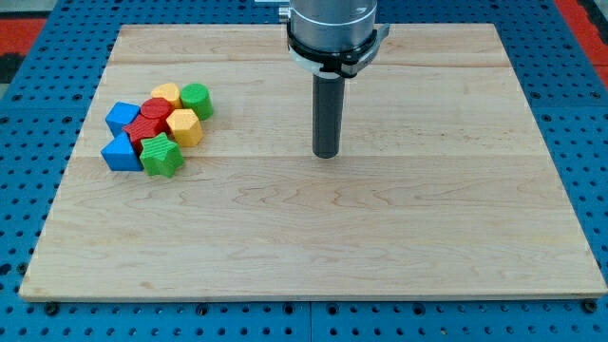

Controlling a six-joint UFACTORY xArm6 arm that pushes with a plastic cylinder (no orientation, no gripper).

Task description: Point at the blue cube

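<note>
The blocks lie packed in a cluster at the view's left on the wooden board (313, 237). A blue cube (122, 117) sits at the cluster's upper left. A second blue block (121, 152) sits at its lower left. Between and beside them are a red block (156, 107), another red block (145, 129), a yellow block (165, 93), a yellow hexagonal block (184, 125), a green round block (196, 99) and a green star (161, 156). My tip (327, 155) stands near the board's middle, far to the right of the cluster and touching no block.
The board lies on a blue pegboard surface (38, 57). The arm's body (332, 28) hangs over the board's top centre.
</note>
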